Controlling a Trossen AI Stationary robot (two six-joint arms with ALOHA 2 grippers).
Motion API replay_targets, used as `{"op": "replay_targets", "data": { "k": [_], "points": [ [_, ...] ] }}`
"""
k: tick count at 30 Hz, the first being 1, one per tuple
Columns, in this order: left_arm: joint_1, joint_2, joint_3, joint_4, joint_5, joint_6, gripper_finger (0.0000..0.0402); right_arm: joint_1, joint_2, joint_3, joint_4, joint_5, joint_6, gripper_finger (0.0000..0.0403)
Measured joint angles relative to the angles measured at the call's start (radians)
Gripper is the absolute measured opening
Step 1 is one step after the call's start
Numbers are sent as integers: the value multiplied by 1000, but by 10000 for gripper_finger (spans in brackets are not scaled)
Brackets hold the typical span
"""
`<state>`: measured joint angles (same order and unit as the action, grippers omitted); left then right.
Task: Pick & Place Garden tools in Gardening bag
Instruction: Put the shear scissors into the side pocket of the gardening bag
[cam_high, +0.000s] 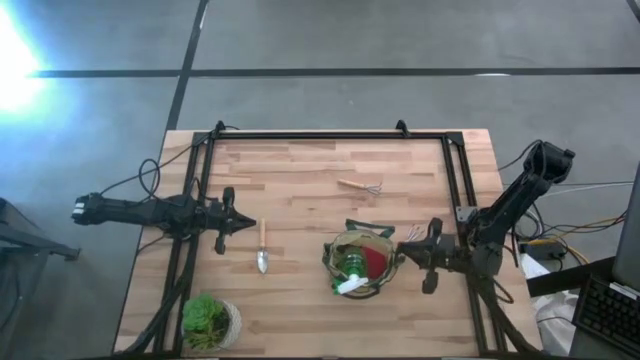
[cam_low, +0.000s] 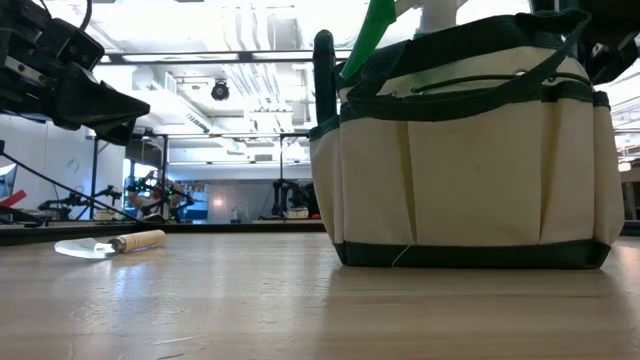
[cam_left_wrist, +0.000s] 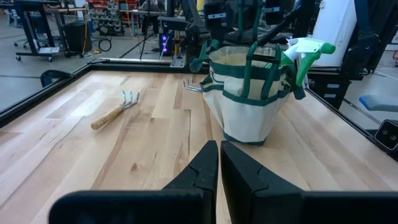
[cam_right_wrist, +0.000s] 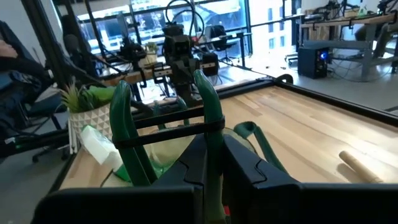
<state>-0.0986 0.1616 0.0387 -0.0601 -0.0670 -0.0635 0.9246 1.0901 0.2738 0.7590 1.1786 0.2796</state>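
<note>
High view: round canvas gardening bag (cam_high: 361, 262) holds a green spray bottle (cam_high: 350, 272); wooden-handled silver trowel (cam_high: 262, 246) lies on planked tabletop (cam_high: 300, 180). Left gripper (cam_high: 236, 226) and right gripper (cam_high: 405, 250) both have narrow, closed jaws, the left holding nothing, the right holding the bag's green handle.

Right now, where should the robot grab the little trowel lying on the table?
Grip the trowel by its wooden handle, coming straight down from above. It lies flat in the open, blade toward the table's near edge, and the left gripper is closest.

Floor (cam_high: 350, 40): grey concrete, dark seams
Light (cam_high: 15, 55): bright glare at one corner
Ceiling (cam_low: 230, 30): white, strip-lit
</note>
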Motion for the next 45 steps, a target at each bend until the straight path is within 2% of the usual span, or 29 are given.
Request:
{"op": "replay_targets", "data": {
  "k": [3, 20, 39, 45],
  "points": [
    [0, 0, 0, 0, 0, 0, 23, 0, 0, -23, 49, 0, -18, 18],
    [0, 0, 0, 0, 0, 0, 23, -2, 69, -27, 77, -11, 1, 18],
    [0, 0, 0, 0, 0, 0, 23, -34, 238, -28, 275, -7, 6, 18],
    [0, 0, 0, 0, 0, 0, 23, -43, 278, -29, 279, 8, 39, 18]
  ]
}}
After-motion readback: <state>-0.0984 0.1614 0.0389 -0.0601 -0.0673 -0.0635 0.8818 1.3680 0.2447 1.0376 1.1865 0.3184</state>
